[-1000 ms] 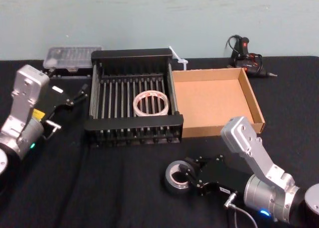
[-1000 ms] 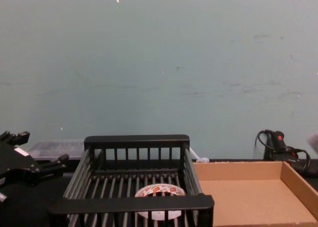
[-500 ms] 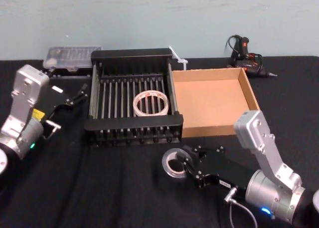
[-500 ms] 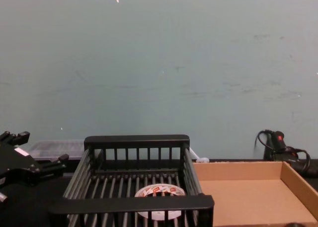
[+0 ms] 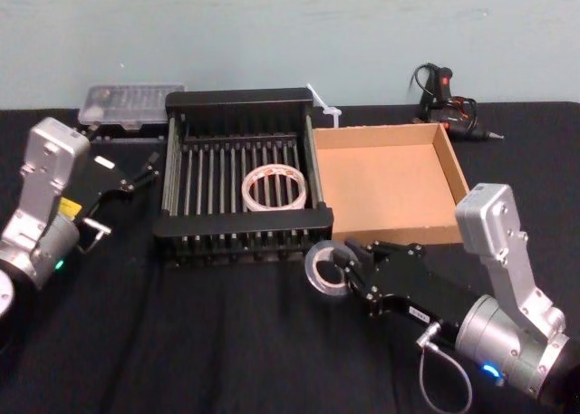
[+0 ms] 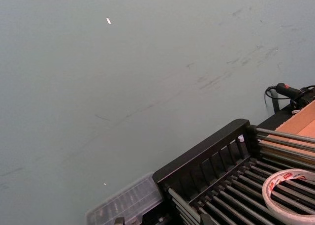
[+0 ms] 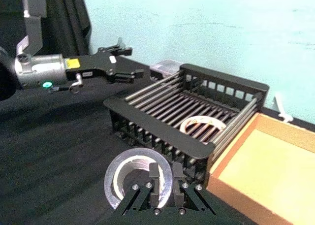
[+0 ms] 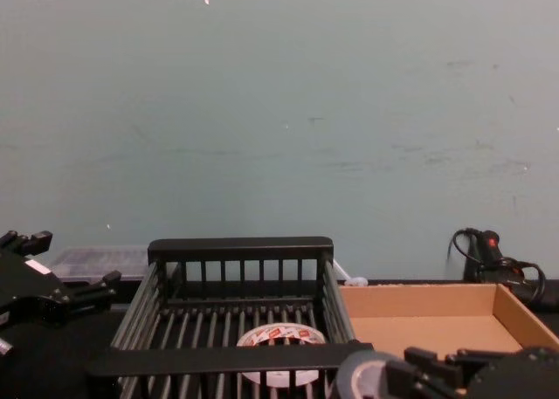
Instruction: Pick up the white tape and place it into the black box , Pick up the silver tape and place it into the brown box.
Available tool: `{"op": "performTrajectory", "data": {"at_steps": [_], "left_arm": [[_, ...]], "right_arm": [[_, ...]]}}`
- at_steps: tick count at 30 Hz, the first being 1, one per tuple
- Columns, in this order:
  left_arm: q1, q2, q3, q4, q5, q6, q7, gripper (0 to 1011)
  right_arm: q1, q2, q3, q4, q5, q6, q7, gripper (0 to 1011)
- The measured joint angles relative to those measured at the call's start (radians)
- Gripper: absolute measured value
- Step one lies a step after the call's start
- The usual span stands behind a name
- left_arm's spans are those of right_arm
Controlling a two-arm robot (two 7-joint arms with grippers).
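A: What is seen from the head?
B: The silver tape (image 5: 326, 266) is clamped by the right hand (image 5: 343, 274), just before the black box (image 5: 241, 226); the brown box (image 5: 390, 183) lies beyond.

A: From the right wrist?
B: The white tape (image 7: 202, 124) is seen in the black box, past the hand.

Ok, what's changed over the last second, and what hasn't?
The right pincer, shut on the silver tape, has lifted the roll off the table and carried it toward the brown box. The white tape stays in the black box, and the left pincer stays parked beside it.
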Motion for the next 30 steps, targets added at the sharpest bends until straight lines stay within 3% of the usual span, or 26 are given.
{"op": "performTrajectory", "data": {"at_steps": [7,16,30], "left_arm": [[0.000,0.000,0.000,0.000,0.000,0.000,0.000,1001],[0.000,0.000,0.000,0.000,0.000,0.000,0.000,1001],[0.000,0.000,0.000,0.000,0.000,0.000,0.000,1001]], "right_arm": [[0.003,-0.022,0.014,0.005,0.003,-0.009,-0.030,166],[0.016,-0.077,0.054,0.038,0.003,-0.022,-0.088,166],[0.090,-0.137,0.117,0.131,0.028,-0.004,-0.125,166]]}}
